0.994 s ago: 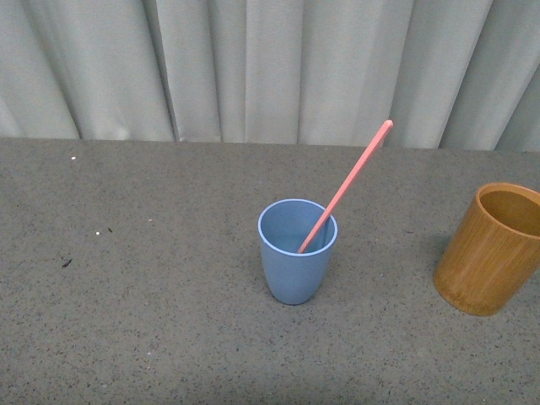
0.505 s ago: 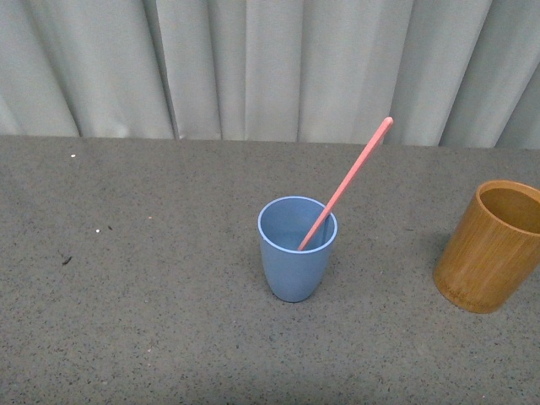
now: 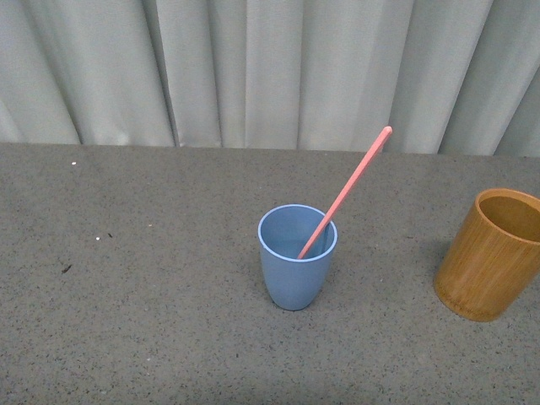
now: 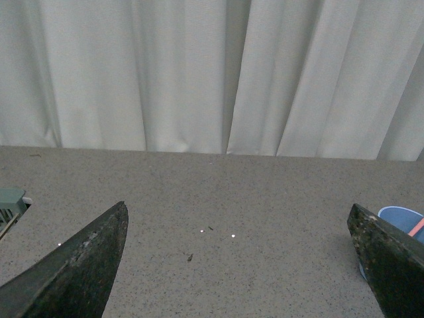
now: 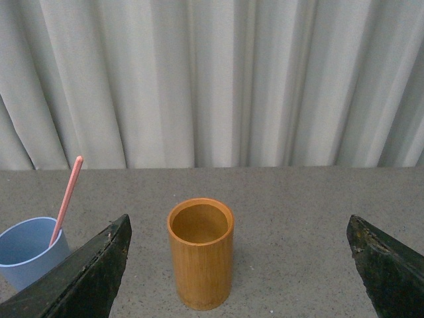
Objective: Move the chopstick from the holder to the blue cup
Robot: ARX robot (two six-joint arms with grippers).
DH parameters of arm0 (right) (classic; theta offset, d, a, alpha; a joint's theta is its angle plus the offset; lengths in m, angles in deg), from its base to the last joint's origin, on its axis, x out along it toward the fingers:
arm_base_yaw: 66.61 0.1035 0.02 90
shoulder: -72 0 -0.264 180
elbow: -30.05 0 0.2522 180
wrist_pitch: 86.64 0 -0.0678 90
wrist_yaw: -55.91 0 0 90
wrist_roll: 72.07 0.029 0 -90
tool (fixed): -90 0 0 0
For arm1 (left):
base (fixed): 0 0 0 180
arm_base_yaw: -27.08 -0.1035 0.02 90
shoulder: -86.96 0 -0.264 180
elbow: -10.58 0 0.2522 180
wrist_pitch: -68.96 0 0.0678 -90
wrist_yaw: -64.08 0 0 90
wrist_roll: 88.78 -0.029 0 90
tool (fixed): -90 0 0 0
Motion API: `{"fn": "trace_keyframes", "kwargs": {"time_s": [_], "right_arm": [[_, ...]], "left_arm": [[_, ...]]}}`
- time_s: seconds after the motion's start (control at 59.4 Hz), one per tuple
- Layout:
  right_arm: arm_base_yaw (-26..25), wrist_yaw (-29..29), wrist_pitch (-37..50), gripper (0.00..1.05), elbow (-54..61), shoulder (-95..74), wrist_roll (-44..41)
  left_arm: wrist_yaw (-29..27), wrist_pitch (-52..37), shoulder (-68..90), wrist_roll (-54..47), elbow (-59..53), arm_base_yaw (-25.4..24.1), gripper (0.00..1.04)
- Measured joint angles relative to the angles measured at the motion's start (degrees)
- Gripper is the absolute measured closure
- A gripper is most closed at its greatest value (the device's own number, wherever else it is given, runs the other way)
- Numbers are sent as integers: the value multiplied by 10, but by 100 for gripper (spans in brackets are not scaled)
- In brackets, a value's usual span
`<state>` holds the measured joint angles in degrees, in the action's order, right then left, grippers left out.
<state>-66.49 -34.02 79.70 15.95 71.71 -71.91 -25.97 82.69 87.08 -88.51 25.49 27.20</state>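
Left gripper [image 4: 242, 265]: jaws spread wide, nothing between them, held level above the grey table [image 4: 218, 192]. Blue cup [image 4: 403, 220] sits just past its right finger, chopstick [image 4: 417, 228] tip barely visible inside. Right gripper [image 5: 238, 265]: also wide apart and empty. Holder [image 5: 200, 252] stands upright between its fingers' line of sight, ahead of them, not touched. Blue cup with leaning chopstick lies off its left finger. No readable writing or labels.

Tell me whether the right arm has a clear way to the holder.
Probably yes. In the right wrist view the holder stands alone ahead of the open right gripper, with the blue cup off to one side.
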Motion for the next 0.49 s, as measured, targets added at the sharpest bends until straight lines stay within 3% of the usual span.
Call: {"fn": "trace_keyframes", "kwargs": {"time_s": [0.489], "right_arm": [[0, 0, 0, 9, 0, 0, 0]], "left_arm": [[0, 0, 0, 0, 0, 0, 7]]}}
